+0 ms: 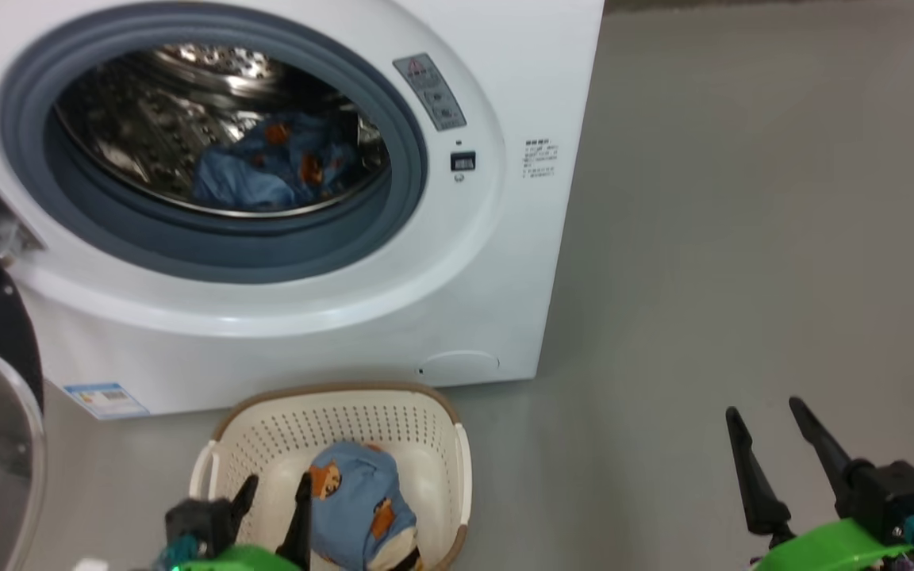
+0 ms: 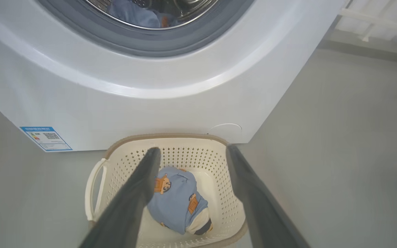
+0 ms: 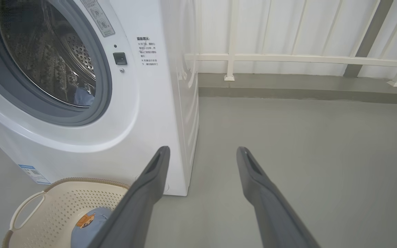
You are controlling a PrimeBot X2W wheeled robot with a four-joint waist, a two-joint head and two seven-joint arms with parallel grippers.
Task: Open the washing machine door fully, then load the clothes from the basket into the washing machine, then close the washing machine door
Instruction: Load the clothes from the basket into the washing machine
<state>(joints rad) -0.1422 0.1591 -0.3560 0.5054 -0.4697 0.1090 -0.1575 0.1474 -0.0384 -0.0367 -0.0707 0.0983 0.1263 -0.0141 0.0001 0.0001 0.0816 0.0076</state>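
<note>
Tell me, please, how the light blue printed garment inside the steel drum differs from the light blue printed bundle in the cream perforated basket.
The drum garment lies loosely spread on the bottom of the steel drum; the basket bundle sits tightly balled in the cream perforated basket. The basket bundle shows a cream part at one end; the drum garment shows none. Both are light blue fabric printed with orange figures.

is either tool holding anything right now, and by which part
Nothing is held. The left tool is open over the clothes in the basket, not closed on them; the right tool is open over the floor.
</note>
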